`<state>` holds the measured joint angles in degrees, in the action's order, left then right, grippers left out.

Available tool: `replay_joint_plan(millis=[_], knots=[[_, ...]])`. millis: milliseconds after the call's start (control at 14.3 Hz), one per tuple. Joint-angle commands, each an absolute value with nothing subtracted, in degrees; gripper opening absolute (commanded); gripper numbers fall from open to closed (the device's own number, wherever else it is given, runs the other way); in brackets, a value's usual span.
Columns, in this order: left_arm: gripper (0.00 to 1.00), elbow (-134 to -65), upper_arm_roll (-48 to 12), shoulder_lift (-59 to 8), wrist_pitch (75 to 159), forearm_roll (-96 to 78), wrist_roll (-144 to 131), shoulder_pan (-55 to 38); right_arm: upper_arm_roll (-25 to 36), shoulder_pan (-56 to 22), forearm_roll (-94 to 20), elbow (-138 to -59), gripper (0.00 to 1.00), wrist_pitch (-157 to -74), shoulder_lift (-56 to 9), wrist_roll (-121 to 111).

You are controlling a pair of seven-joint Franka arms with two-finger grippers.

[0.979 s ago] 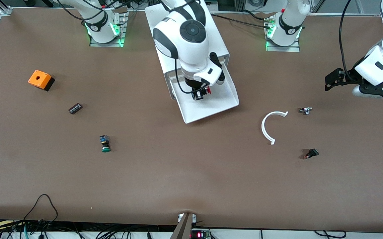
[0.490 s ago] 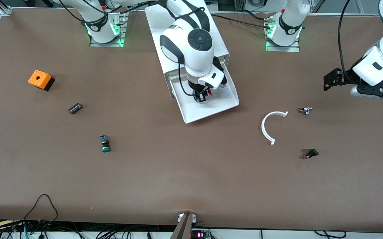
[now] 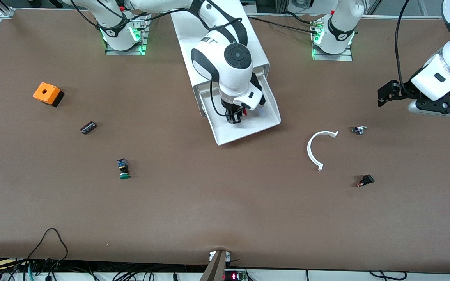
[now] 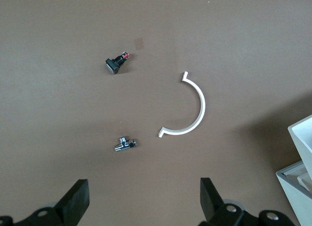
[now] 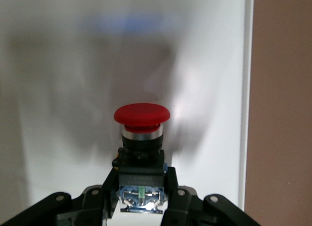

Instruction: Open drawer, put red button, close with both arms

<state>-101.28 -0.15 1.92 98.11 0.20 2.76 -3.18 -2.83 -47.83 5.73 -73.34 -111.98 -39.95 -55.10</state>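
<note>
Cabinet (image 3: 225,43) stands between the two arm bases, its pulled-out drawer (image 3: 266,121) reaching toward the front camera with the tray floor bare and white. Over that tray hangs the right gripper (image 3: 234,116), fingers clamped on the blue-grey block end of the red button (image 5: 142,120) — cap pointing away from the wrist, long axis in line with the fingers. The button sits directly above the tray floor, inside its raised rim, so the likely next move is a short drop and release. The left gripper (image 3: 388,93) waits, fingers spread, at the left arm's end of the table, over bare tabletop near a white curved piece (image 4: 187,106) — well apart from the drawer.
</note>
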Motion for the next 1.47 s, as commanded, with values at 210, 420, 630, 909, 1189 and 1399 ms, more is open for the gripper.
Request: replay_joint_plan(millis=[210, 420, 630, 909, 1189, 1399], knots=[[1.0, -101.9, -0.3, 2.6, 97.7, 1.1, 2.1, -3.3, -1.8, -49.7, 6.4, -71.4, 0.72, -111.4, -41.1, -52.5], [1.0, -101.8, -0.4, 2.6, 97.3, 1.1, 2.1, -3.3, -1.0, -49.9, 6.3, -71.2, 1.0, -110.7, -40.9, -52.6], [1.0, -101.8, -0.4, 2.6, 97.3, 1.1, 2.0, -3.3, 1.1, -49.9, 5.9, -69.7, 1.0, -108.5, -40.0, -52.8], [1.0, -101.7, -0.4, 2.5, 96.8, 1.1, 1.9, -3.3, 2.1, -49.8, 5.8, -63.0, 1.0, -104.7, -39.1, -52.6], [1.0, -101.0, -0.4, 2.3, 96.5, 1.1, 0.3, -3.5, 5.4, -49.7, 3.5, -62.6, 1.0, -101.3, -33.2, -52.6], [1.0, -100.8, -0.4, 2.3, 94.0, 1.0, 0.3, -3.4, 6.9, -49.2, 1.8, -62.7, 1.0, -100.8, -30.4, -52.4]])
